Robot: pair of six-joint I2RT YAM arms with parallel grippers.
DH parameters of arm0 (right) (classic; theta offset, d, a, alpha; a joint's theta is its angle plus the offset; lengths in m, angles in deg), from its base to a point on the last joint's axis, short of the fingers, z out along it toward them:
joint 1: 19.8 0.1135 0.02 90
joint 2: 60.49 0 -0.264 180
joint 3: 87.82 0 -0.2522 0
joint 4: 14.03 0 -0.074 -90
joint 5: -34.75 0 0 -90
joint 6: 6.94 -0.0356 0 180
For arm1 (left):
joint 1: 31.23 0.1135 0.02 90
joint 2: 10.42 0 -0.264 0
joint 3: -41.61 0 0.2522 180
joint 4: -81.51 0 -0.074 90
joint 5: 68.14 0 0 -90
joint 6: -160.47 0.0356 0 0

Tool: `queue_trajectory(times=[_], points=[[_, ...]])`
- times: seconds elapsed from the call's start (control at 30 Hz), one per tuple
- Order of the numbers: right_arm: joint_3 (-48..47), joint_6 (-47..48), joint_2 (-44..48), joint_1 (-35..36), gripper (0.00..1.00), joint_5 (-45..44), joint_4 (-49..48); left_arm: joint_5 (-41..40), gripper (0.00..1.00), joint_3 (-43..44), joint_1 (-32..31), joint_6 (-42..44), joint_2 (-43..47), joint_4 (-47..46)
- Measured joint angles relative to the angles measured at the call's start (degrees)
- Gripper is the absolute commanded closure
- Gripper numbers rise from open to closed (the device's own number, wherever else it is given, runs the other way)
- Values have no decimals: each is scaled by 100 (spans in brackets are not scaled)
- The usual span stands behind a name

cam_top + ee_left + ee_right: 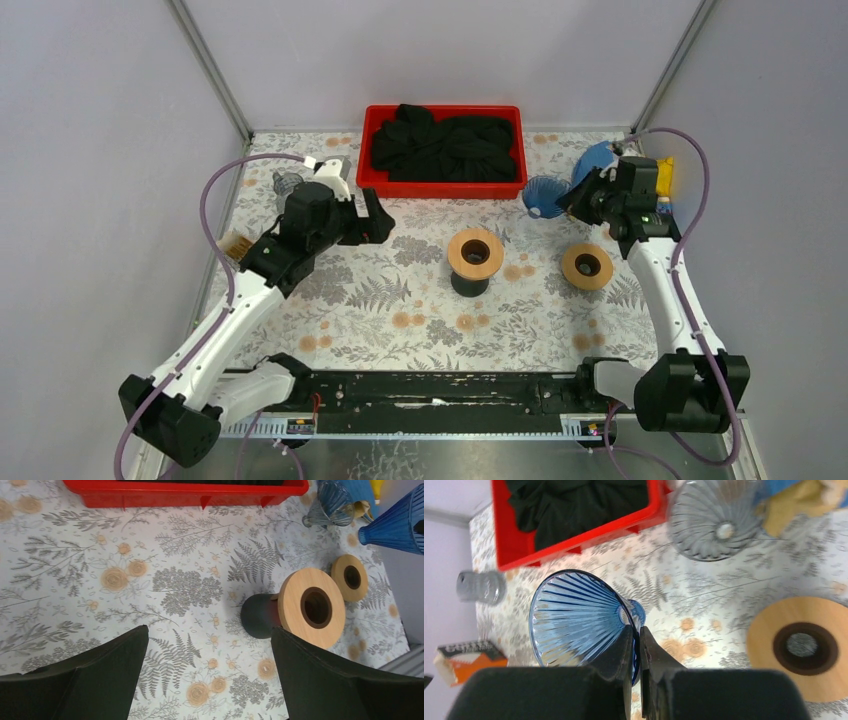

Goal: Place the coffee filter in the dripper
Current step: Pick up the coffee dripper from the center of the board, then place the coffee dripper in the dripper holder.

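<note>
Right end effector [637, 632] clamps the wall of the blue dripper [569, 615].

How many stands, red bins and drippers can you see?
Stands: 2
Red bin: 1
Drippers: 2, a blue dripper and a grey dripper
Total: 5
The clear thing at the far left is too small to tell, so it is not counted.
</note>
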Motion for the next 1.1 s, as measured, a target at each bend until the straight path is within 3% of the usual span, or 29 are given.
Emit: queue_trajectory(times=[0.53,1.1], points=[[-1025,380,0,1478,100,603,1014,531,0,354,-411,-723,-518,-50],[-1097,658,-299,2551,100,542,1364,658,0,496,-662,-1029,-704,-378]])
